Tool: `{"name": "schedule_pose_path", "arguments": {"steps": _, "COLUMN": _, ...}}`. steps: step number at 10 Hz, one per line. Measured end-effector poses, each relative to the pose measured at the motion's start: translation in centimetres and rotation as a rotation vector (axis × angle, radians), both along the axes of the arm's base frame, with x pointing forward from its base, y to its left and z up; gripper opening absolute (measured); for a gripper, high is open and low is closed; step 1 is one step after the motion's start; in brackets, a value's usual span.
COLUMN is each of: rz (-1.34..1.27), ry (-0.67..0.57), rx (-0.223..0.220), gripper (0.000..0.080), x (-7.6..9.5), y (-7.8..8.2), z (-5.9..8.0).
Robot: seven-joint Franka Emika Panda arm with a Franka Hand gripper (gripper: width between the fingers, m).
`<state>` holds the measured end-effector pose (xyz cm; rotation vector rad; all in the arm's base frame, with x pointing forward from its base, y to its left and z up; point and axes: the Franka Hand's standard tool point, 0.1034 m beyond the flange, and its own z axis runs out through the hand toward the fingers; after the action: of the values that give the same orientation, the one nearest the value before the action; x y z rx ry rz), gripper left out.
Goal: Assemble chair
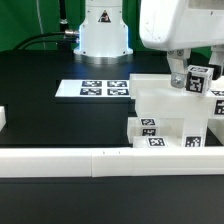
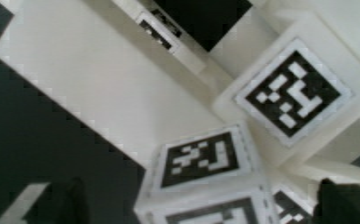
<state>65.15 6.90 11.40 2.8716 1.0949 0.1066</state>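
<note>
Beside the rail (image 1: 60,158), the chunky white chair (image 1: 160,100) bears tags (image 1: 155,141).

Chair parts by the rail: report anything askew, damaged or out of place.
The tagged post on top of the stack sits tilted, its marker skewed, while the chair pieces below it stand square against the rail. No damage or spill shows.

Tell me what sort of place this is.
Probably a robotics lab bench: a robot arm over a black table, a marker board lying flat on it, and white chair parts bearing tag markers.
</note>
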Motion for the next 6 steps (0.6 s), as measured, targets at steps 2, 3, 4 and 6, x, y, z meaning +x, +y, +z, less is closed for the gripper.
{"name": "schedule_pose_path", "arguments": {"steps": 2, "rz": -0.001, "ry": 0.001, "rx": 0.000, "gripper": 0.0305, "x": -0.02, "y": -0.02, "z": -0.02}}
{"name": "schedule_pose_path", "arguments": {"steps": 3, "rz": -0.036, "ry": 0.000, "rx": 0.003, "gripper": 0.0284, "x": -0.04, "y": -0.02, "z": -0.01}}
{"name": "schedule_pose_path", "arguments": {"steps": 4, "rz": -0.037, "ry": 0.000, "rx": 0.003, "gripper": 0.0284, "x": -0.04, "y": -0.04, "z": -0.02}}
{"name": "schedule_pose_path", "arguments": {"steps": 6, "rz": -0.190, "ry": -0.008, "rx": 0.020, "gripper": 0.0284, "x": -0.06, "y": -0.17, "z": -0.04}}
